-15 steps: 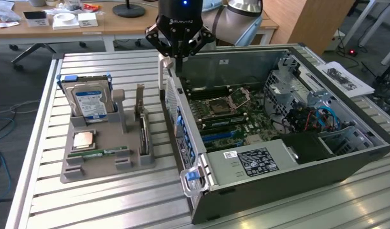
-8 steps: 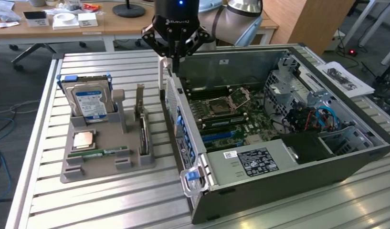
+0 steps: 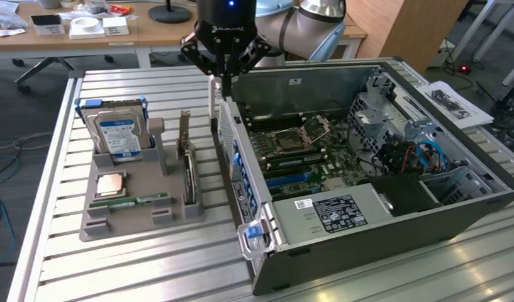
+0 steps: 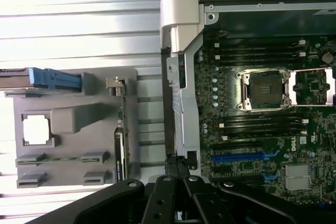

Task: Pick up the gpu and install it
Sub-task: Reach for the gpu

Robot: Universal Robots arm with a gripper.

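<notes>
Grey plastic holder (image 3: 126, 221) (image 4: 68, 121) on a slatted aluminium table (image 3: 139, 267) (image 4: 79, 24) carries four computer parts. They are one hard drive (image 3: 118, 135) (image 4: 55, 78) with a blue label standing upright, one square processor chip (image 3: 111, 184) (image 4: 37, 129) lying flat, one narrow green RAM stick (image 3: 131, 202) (image 4: 52, 158), and one gpu (image 3: 189, 173) (image 4: 119, 140). The gpu stands on its long edge in a slot on the side of the holder nearest the single open computer case (image 3: 366, 214) (image 4: 181, 19), its pale metal bracket pointing up at one end.

Inside the case lies one green motherboard (image 3: 299, 151) (image 4: 262, 129) with one open processor socket (image 3: 289, 139) (image 4: 265, 90) and two blue slots (image 3: 286, 181) (image 4: 239, 157).

The one black gripper (image 3: 226, 93) (image 4: 177, 163) hangs above the case's wall on the side facing the holder. Its two fingers are pressed together with no visible gap, and no part can be seen between them. The gpu sits apart from the gripper, to the exterior view's left, untouched in its slot and not yet in the case.
</notes>
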